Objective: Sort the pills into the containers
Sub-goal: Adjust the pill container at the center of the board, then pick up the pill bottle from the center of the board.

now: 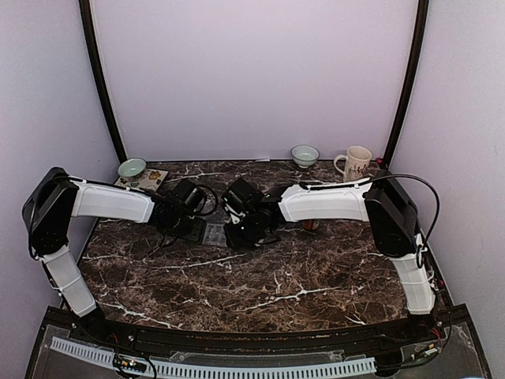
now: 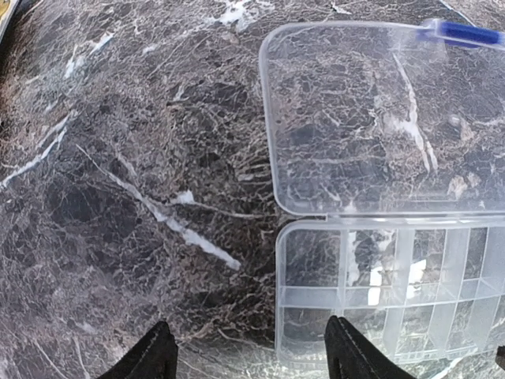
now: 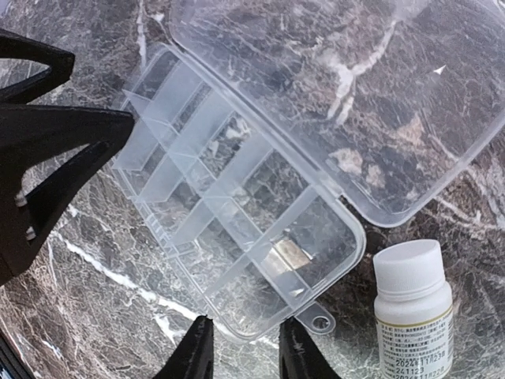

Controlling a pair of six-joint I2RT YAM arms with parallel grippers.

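Note:
The clear organizer box (image 3: 237, 189) lies open on the marble table, its lid (image 3: 355, 95) folded flat beside the compartment tray. It also shows in the left wrist view (image 2: 394, 284) and, small, between the two grippers in the top view (image 1: 215, 234). My left gripper (image 2: 252, 357) is partly open low over the table, its right finger (image 2: 351, 355) over the tray's near corner. My right gripper (image 3: 246, 355) is partly open, with the tray's near rim just ahead of its fingertips. A white pill bottle (image 3: 412, 308) lies capped on its side right of the tray. No loose pills show.
Two ceramic bowls (image 1: 132, 167) (image 1: 304, 155) and a mug (image 1: 355, 163) stand along the back edge. A patterned tile (image 1: 150, 180) lies by the left bowl. The left gripper's black body (image 3: 47, 142) sits close at the tray's far end in the right wrist view.

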